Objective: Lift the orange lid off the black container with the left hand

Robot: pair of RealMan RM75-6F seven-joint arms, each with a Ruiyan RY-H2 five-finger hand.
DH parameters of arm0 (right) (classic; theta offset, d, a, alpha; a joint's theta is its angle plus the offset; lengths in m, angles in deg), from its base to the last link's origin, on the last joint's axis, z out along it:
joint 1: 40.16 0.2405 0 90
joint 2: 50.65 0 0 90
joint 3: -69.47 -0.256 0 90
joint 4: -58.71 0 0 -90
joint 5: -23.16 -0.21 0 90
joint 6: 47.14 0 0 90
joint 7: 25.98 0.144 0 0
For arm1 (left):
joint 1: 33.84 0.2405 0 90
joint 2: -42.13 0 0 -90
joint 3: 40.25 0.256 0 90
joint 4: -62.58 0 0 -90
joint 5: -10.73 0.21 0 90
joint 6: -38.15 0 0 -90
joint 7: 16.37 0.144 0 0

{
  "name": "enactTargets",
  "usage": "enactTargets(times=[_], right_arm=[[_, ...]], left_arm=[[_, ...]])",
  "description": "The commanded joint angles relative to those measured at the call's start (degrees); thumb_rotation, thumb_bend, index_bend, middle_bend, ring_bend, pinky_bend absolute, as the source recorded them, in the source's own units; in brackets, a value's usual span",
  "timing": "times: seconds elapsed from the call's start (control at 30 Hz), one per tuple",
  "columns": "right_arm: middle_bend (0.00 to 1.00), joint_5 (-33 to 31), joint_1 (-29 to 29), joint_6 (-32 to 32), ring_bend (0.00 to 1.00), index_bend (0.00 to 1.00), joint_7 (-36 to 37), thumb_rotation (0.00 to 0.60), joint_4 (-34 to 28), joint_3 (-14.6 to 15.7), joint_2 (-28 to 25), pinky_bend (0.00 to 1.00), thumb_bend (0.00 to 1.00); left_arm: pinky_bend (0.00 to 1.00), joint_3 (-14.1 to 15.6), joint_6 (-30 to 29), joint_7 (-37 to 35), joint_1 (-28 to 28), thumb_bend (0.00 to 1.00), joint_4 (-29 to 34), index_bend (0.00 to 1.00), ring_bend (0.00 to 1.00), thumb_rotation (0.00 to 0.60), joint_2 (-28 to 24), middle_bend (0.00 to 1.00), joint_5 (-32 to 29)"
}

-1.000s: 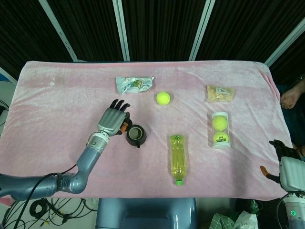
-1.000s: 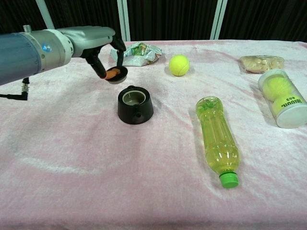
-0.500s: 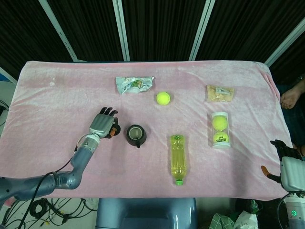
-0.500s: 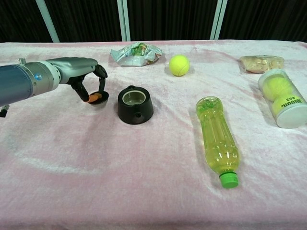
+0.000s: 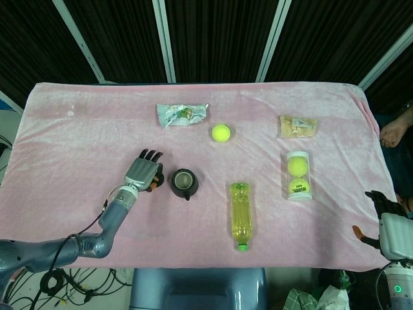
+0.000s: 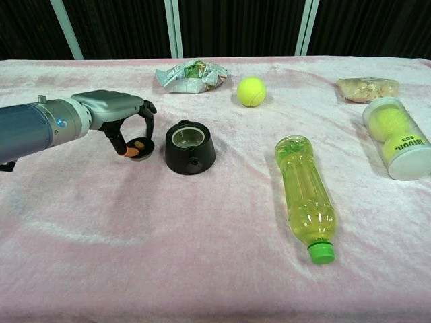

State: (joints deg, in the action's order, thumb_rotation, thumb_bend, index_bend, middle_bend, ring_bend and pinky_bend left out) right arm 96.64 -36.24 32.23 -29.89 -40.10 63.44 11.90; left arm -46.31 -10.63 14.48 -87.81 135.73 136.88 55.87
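We only see the right hand [image 5: 389, 225] at the head view's bottom-right edge, partly cropped; finger pose unreadable, and the chest view misses it entirely. In head view the left hand [image 5: 143, 173] covers the orange lid, barely a sliver showing. In chest view the lid [image 6: 140, 147] is half behind the fingers [image 6: 147, 114]; we can't tell whether it touches the cloth. Snack packet [image 5: 182, 115] print is too small to read. Tennis ball tube [image 6: 398, 137] is clipped by the chest view's right edge.

Ball tube [image 6: 399, 138]: a dark brand word and small digits over a yellow ball, lying sideways, too small to read surely.
Snack packet [image 6: 190, 75]: printing blurred, nothing legible.
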Motion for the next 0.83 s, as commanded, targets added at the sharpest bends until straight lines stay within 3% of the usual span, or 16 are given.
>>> enactTargets(times=[0.03,0.27,0.47,0.63,0.83], right_arm=[[0.15,0.1,0.1,0.1,0.21,0.2,-0.1,0.6,0.0,-0.1,0.0,0.18,0.15],[0.15,-0.1,0.1,0.0,0.21,0.2,-0.1,0.6,0.0,-0.1,0.0,0.18,0.15],[0.15,-0.4,0.0,0.3,0.21,0.2,0.0,0.6,0.2,-0.3,-0.1,0.18,0.15],[0.15,0.2,0.0,0.7,0.21,0.2,-0.5,0.6,0.6,-0.3,0.0,0.18,0.15],[0.15,2.0,0.1,1.6,0.21,0.2,-1.3,0.6,1.3,0.0,0.3,0.18,0.15]], left_arm=[[0.0,-1.2,-1.2,-1.9,0.5,0.05,2.2,0.12,0.0,0.6,-1.4,0.04,1.8],[0.0,-4.0,-7.7,-6.7,3.5,0.07,12.7,0.19,0.0,0.6,-9.1,0.05,7.9],[0.0,-2.1,-14.0,-6.1,9.1,0.1,25.2,0.22,0.0,0.6,-20.1,0.07,10.0],[0.0,3.0,-22.0,-9.7,18.5,0.11,39.3,0.23,0.0,0.6,-32.4,0.07,13.9],[0.0,11.6,-30.3,-18.5,29.5,0.11,43.7,0.22,0.0,0.6,-40.3,0.05,28.6]])
